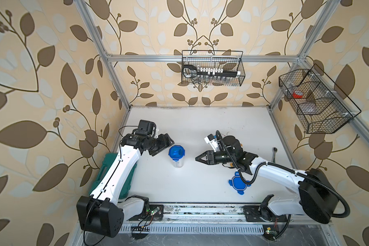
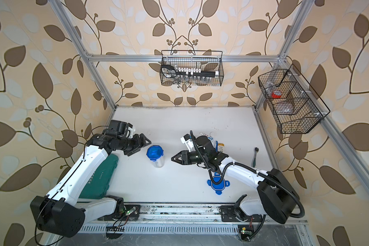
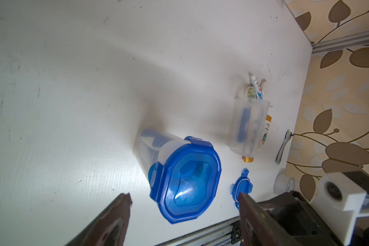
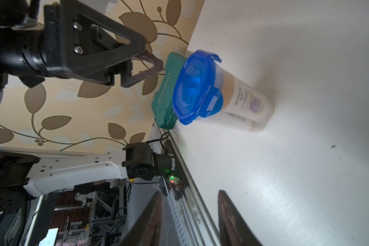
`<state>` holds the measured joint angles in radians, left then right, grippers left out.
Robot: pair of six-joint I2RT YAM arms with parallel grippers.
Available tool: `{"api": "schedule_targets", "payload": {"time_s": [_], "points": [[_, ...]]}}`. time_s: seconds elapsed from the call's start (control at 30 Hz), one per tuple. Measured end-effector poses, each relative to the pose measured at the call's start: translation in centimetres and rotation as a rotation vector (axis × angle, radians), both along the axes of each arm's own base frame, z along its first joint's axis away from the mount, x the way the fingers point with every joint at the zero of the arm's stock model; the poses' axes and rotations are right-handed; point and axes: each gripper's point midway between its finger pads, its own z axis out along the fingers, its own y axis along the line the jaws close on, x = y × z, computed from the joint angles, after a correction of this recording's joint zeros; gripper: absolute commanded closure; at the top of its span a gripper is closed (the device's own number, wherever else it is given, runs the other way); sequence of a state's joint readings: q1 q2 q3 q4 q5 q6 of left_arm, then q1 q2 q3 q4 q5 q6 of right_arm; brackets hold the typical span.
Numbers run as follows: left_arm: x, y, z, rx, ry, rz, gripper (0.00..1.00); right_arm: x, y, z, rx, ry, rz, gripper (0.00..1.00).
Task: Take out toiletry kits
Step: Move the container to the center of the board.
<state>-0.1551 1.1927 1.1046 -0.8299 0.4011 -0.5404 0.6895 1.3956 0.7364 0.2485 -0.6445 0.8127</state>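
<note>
On the counter [image 1: 179, 119], going left to right: left end effector [image 1: 160, 146] was held beside the lidded jar [image 1: 176, 156], jaws apart, nothing gripped, likely lined up to steady it. One toiletry kit [image 4: 243, 100] was sealed inside that jar. Right end effector [image 1: 198, 158] was aimed at the jar, jaws part-way apart, empty, probably for the latches. The second kit [image 3: 256, 89] was seen spilling from the opened jar [image 3: 246, 127], its lid [image 1: 238, 182] parked nearby.

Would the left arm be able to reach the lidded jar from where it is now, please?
Probably yes. The left gripper hovers just beside the lidded jar, jaws apart and empty, with bare table between them. The right gripper waits on the jar's far side, not blocking.
</note>
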Motion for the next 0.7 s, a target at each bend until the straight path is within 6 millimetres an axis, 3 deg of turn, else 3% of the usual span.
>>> {"api": "schedule_targets", "payload": {"time_s": [0.23,0.57,0.7], "points": [[0.6,-1.4,-1.6,-0.052,0.047,-0.063,0.28,1.2,1.5,-2.1,0.041,0.087,-0.008,0.69],[-0.6,-1.2,-4.5,-0.036,0.115,-0.074,0.31,1.4,1.7,-2.3,0.053,0.111,-0.015,0.68],[-0.8,-1.6,-4.9,-0.061,0.119,-0.085,0.31,1.3,2.2,-3.1,0.046,0.141,-0.014,0.56]]}}
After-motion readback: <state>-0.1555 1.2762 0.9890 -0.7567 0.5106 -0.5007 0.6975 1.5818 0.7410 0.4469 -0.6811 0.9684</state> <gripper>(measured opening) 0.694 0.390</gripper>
